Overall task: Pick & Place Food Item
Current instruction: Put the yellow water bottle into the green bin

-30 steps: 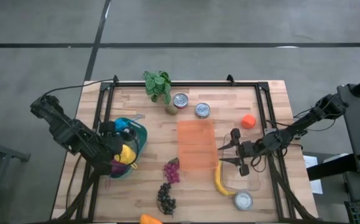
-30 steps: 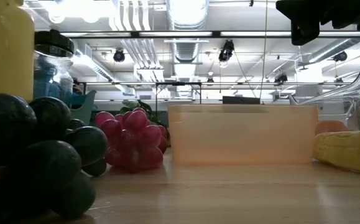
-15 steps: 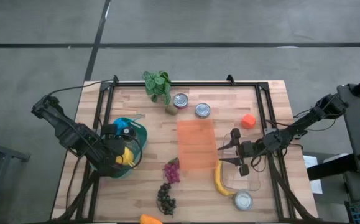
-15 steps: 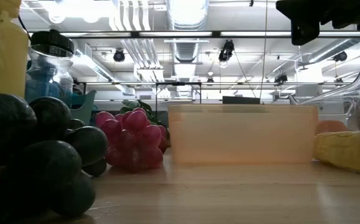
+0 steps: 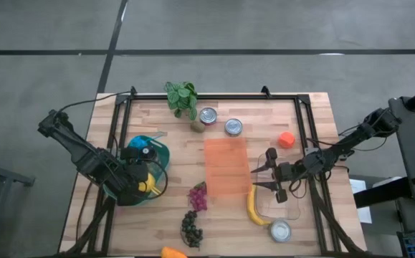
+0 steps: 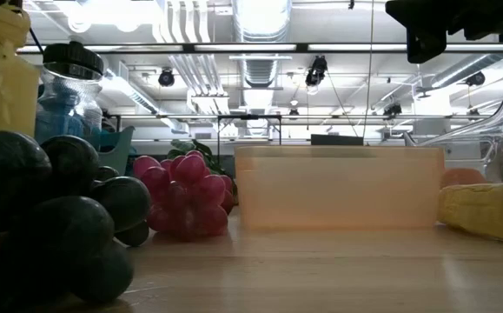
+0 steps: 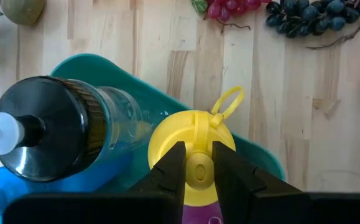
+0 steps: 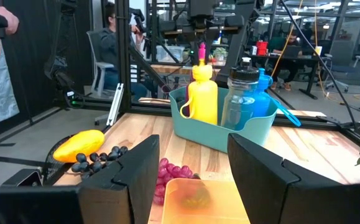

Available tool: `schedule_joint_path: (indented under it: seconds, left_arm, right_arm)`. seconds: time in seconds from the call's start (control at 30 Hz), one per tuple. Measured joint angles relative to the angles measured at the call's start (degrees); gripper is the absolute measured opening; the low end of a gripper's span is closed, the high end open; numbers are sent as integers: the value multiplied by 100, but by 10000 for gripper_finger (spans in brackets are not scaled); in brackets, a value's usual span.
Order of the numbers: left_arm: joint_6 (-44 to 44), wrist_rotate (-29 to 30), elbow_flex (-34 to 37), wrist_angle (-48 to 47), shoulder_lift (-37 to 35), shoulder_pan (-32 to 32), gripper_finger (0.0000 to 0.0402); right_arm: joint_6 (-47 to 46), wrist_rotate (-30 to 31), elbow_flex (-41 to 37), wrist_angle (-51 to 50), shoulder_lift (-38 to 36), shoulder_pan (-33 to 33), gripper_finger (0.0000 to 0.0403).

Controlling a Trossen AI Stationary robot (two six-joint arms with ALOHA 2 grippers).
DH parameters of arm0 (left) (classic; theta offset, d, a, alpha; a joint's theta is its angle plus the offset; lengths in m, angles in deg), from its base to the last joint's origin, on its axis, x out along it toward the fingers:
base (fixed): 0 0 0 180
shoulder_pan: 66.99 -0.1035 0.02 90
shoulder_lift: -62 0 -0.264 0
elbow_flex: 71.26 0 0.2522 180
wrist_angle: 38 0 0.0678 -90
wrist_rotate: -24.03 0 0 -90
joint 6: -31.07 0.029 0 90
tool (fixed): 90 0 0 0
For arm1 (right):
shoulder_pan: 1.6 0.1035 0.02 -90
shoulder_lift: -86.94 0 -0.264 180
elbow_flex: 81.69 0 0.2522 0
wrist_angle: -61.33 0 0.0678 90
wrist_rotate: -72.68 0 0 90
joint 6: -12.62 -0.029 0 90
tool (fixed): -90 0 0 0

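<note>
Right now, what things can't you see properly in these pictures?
- Yellow bottle: left wrist view, the left gripper covers its body.
- Orange fruit: high view, cut off by the bottom edge.
- Banana: low view, cut off by the right edge.

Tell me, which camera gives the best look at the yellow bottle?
The right wrist view: it shows the yellow bottle upright in the teal bin. The left wrist view shows mostly its top, with the left gripper around its cap; high and low views only glimpse it.
</note>
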Motion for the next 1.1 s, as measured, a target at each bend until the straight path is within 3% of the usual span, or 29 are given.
schedule_joint_path:
  seconds: [1.1]
  left_arm:
    - [-764, 245, 175, 246, -145, 4, 67]
  right_arm:
    - [0, 0, 0, 0, 0, 0, 189]
